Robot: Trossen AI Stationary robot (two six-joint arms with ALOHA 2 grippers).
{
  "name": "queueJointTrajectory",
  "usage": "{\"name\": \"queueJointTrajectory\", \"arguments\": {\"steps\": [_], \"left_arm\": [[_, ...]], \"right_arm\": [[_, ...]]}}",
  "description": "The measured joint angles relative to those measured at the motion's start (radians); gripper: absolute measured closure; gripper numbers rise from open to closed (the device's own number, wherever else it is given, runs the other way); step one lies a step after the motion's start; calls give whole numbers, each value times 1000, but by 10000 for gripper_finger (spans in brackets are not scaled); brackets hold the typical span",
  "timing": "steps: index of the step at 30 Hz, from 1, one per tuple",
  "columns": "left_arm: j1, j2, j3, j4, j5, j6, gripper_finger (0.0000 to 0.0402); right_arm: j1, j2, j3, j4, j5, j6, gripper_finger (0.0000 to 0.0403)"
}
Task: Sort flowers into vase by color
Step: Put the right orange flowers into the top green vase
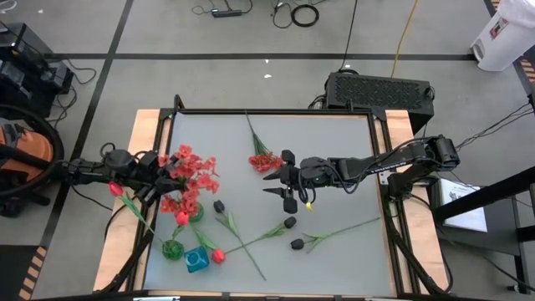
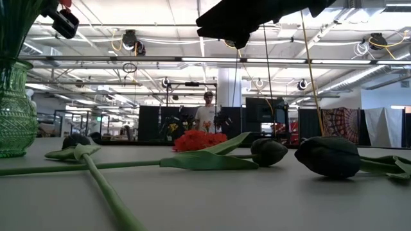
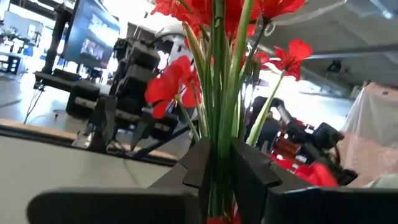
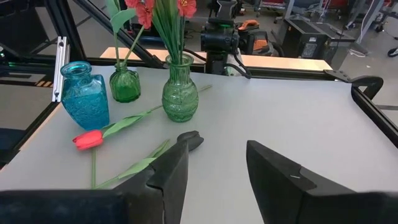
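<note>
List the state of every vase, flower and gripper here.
tall green vase: upright, holding red flowers.
small green vase: upright, not empty.
blue vase: upright, empty.
red tulip: lying flat.
black buds: lying flat.
right gripper: open, empty.
left gripper: at the vased flowers.

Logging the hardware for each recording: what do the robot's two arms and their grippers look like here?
Both arms are dark, jointed and slim, with black cables running along them. The right gripper has two black, flat, angular fingers with bevelled tips. The left gripper has matching black blocky fingers. A small yellow tag shows on the right gripper.
</note>
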Motion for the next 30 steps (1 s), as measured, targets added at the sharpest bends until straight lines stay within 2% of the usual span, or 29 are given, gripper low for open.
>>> {"name": "queueJointTrajectory", "arguments": {"steps": [4, 12, 18, 22, 30], "left_arm": [[0, 0, 0, -31, 26, 22, 341], [0, 0, 0, -39, 181, 14, 341], [0, 0, 0, -74, 250, 63, 341], [0, 0, 0, -81, 245, 114, 341], [0, 0, 0, -83, 169, 125, 337]], "right_arm": [[0, 0, 0, -1, 0, 0, 248], [0, 0, 0, -2, 0, 0, 248], [0, 0, 0, -1, 0, 0, 248], [0, 0, 0, -1, 0, 0, 248], [0, 0, 0, -1, 0, 0, 248]]}}
